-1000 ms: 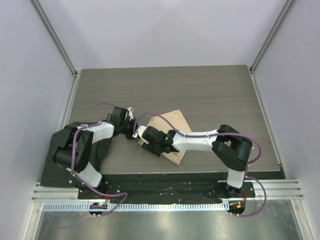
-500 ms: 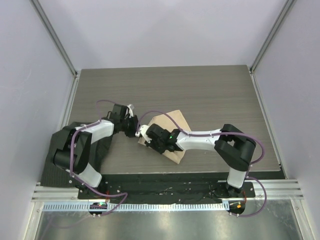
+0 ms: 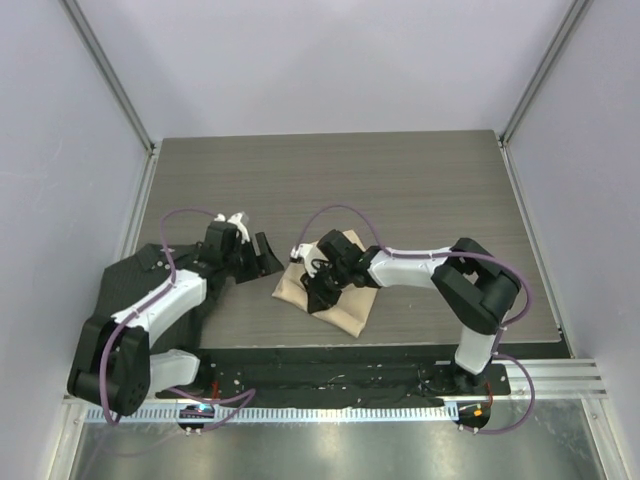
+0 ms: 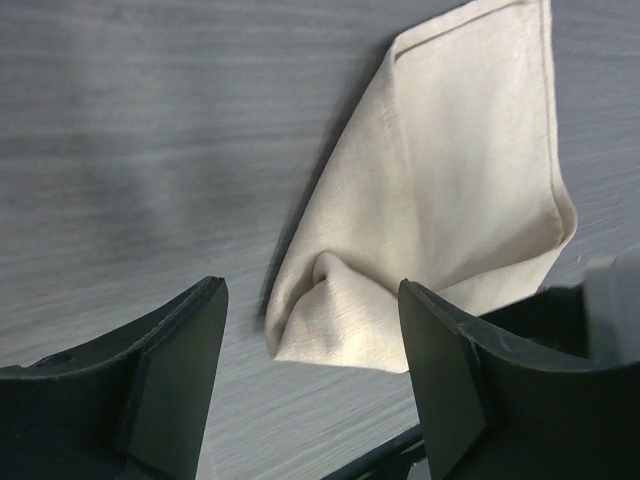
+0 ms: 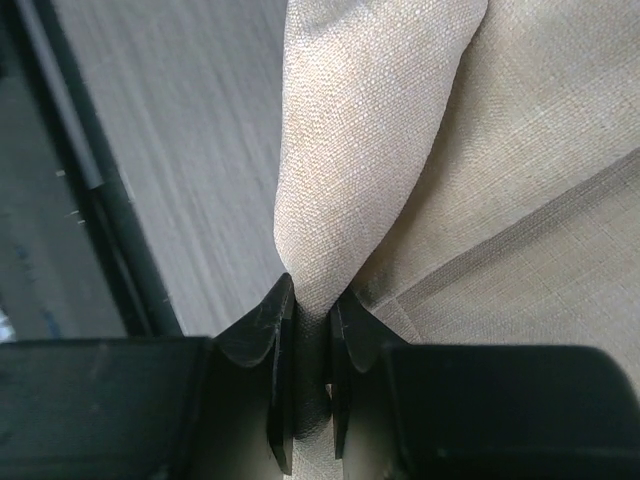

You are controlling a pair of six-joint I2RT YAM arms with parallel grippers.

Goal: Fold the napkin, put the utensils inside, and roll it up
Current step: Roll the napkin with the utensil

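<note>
The beige napkin [image 3: 345, 305] lies folded and rumpled on the dark wood table, near the front edge. My right gripper [image 3: 316, 292] sits over its left part. In the right wrist view this gripper [image 5: 310, 325] is shut on a raised fold of the napkin [image 5: 380, 130]. To the left, my left gripper [image 3: 268, 255] is open and clear of the cloth. In the left wrist view its fingers [image 4: 170, 385] stand wide apart around bare table, with the napkin's puckered corner [image 4: 330, 300] just beyond them. The utensils are out of view.
A dark ribbed cloth [image 3: 118, 290] lies at the table's left front corner under the left arm. A black strip [image 3: 350, 352] runs along the front edge. Grey walls [image 3: 320, 60] close in the table on three sides.
My left gripper opened and rose. My right gripper closed on a fold of the napkin and shifted toward the table's front edge.
</note>
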